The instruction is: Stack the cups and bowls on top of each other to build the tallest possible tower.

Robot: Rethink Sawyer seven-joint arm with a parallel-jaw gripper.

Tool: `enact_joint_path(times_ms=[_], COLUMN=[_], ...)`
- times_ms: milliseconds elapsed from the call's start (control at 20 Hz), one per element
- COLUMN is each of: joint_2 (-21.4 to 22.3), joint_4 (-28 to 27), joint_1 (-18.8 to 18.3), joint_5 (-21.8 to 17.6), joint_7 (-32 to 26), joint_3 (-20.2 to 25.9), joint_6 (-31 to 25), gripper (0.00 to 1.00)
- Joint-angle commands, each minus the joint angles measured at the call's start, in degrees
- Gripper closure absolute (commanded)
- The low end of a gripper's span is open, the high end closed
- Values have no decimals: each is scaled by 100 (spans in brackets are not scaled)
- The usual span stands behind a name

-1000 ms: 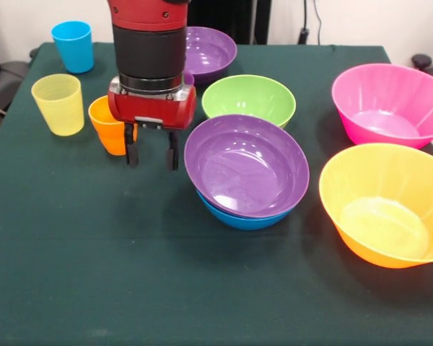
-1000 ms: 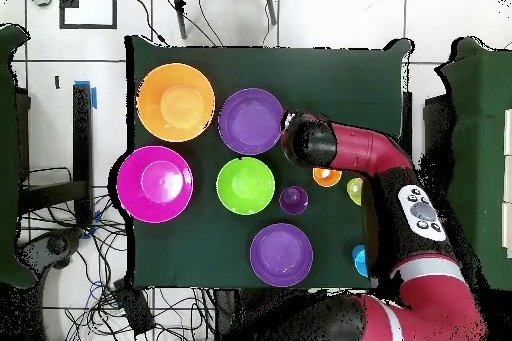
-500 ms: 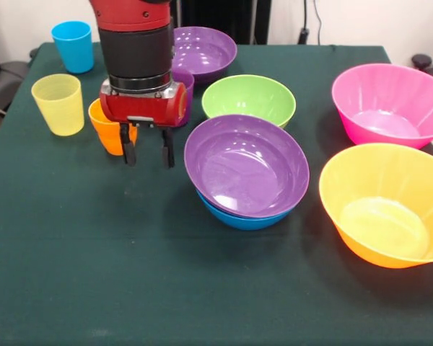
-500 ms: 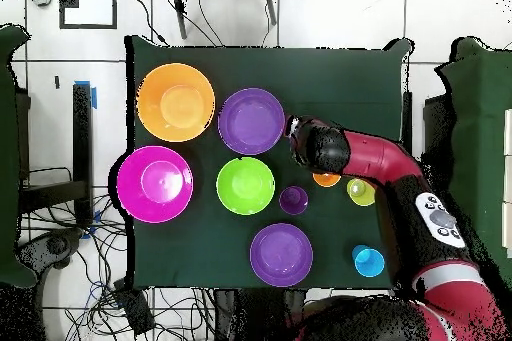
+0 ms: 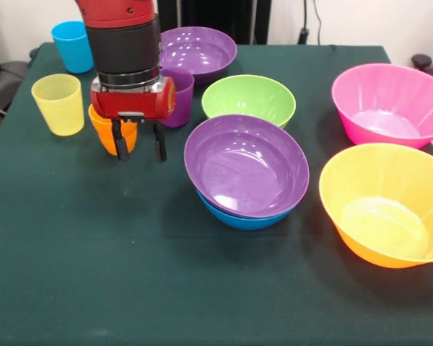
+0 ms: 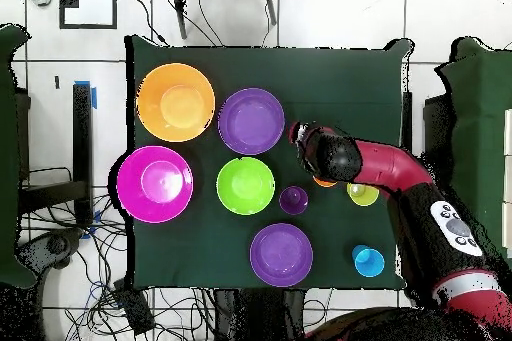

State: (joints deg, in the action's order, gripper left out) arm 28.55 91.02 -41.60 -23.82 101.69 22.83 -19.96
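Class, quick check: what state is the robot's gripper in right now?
Gripper: jaws open, holding nothing, poised in front of the orange cup.

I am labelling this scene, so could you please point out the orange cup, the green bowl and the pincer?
orange cup (image 5: 101,132): front view, on its side wall.
green bowl (image 5: 248,99): front view, on its inner wall.
pincer (image 5: 138,145): front view, midway between its fingertips.

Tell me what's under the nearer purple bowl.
A blue bowl sits nested under the purple bowl; only its rim and lower edge show. Its inside is covered.
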Motion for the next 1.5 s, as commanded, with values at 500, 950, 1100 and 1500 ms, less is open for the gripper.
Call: enact_joint_path(times_ms=[500, 950, 1100, 1500], joint_2=[655, 574, 414, 296], joint_4=[484, 709, 791, 751], joint_1=[887, 733, 566, 472], joint_5=[-1024, -830, -681, -717], joint_7=[-66, 147, 276, 226], joint_3=[-100, 44, 202, 272], joint_6=[-3, 252, 416, 499], gripper=[0, 0, 0, 0])
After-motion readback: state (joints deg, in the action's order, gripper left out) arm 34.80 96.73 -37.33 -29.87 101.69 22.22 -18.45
